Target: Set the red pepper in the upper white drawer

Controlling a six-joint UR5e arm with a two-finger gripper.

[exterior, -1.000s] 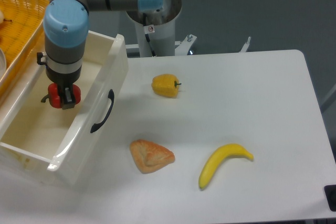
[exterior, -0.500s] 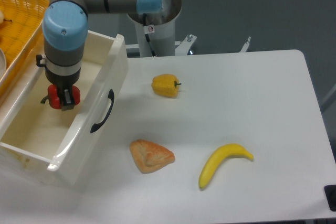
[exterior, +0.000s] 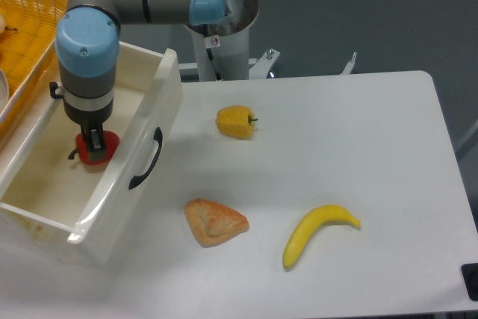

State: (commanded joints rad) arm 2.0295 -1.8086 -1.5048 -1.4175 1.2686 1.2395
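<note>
Down inside the upper white drawer (exterior: 170, 87), the gripper (exterior: 92, 147) has let go of the red pepper (exterior: 95, 149) from its opened fingers, low near the floor so the release would not bounce it. Yellow pepper (exterior: 236, 122), pastry (exterior: 215, 222) and banana (exterior: 317, 232) lie apart on the table (exterior: 358, 140), none of them wanted for the task.

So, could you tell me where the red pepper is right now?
The red pepper is at the camera view's left, inside the upper white drawer, directly under the hand, behind the drawer's black handle.

Arm: reaches left from its base, wrist pointing straight down.
Gripper (exterior: 92, 146): lowered, fingers vertical, open around a released object.
</note>
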